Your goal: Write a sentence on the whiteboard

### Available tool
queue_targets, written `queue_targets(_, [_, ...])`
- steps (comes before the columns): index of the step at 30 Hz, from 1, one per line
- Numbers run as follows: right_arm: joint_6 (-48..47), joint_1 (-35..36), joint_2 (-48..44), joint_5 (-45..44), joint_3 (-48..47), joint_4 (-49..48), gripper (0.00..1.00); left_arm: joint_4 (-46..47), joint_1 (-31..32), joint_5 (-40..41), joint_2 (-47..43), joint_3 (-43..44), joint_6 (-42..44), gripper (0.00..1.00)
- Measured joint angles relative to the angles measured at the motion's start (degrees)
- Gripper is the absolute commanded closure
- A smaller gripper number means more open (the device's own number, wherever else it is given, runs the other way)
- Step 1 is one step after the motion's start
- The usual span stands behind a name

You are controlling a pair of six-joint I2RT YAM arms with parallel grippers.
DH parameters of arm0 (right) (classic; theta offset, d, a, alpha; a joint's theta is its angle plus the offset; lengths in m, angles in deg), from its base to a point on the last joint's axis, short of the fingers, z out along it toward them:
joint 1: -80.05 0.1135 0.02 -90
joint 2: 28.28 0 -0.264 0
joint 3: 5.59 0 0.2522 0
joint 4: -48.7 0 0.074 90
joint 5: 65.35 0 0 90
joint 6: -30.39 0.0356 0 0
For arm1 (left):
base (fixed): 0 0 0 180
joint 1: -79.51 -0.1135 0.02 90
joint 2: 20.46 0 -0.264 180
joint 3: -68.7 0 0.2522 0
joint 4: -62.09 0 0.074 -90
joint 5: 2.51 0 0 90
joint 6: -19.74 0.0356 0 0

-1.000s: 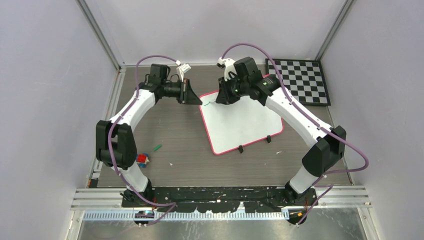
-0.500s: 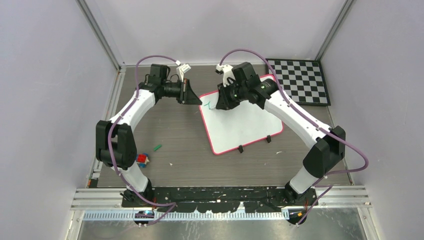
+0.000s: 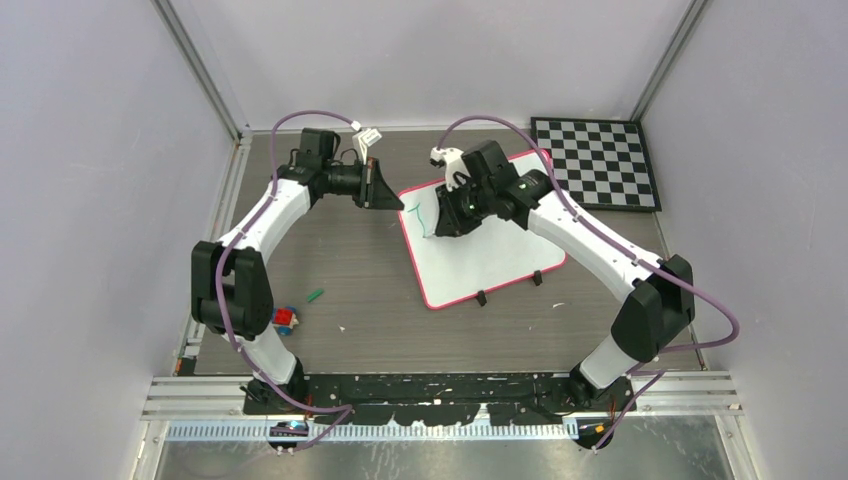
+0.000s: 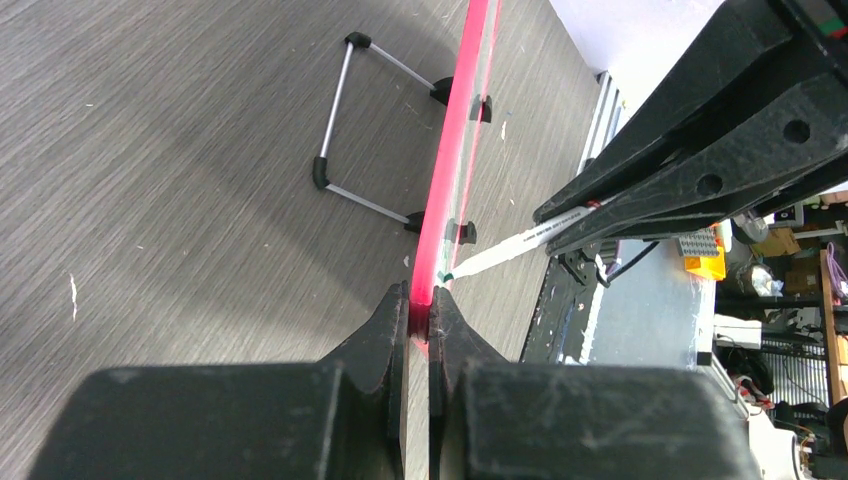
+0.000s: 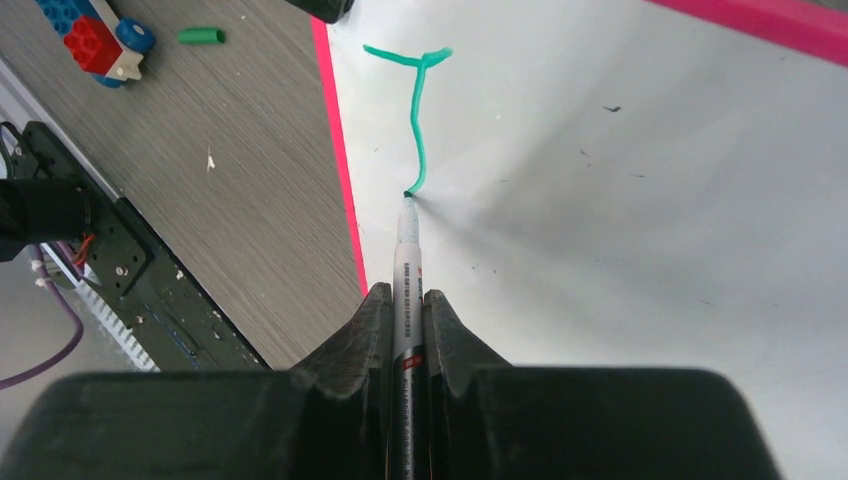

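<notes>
The whiteboard lies tilted on the table, white with a pink-red rim. My left gripper is shut on the rim at its far left corner. My right gripper is shut on a white marker, also seen in the left wrist view. The marker's tip touches the board near its left edge. Of the sentence, only one green stroke shows: a short crossbar with a wavy line running down to the tip.
A black-and-white checkered board lies at the back right. A red and blue toy block and a green marker cap lie on the table to the left. A wire stand sits behind the whiteboard.
My right gripper has slid toward the near side along the board's left edge, and the green stroke has grown longer behind the tip. The left gripper has stayed in place on the rim.
</notes>
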Motion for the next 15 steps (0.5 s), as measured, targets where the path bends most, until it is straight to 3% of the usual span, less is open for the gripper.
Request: queue_targets(15, [-0.13,1.84,0.09,0.02,-2.43,0.55,1.00,-0.04,0.00,-0.26,-0.26,-0.15,0.04,1.00])
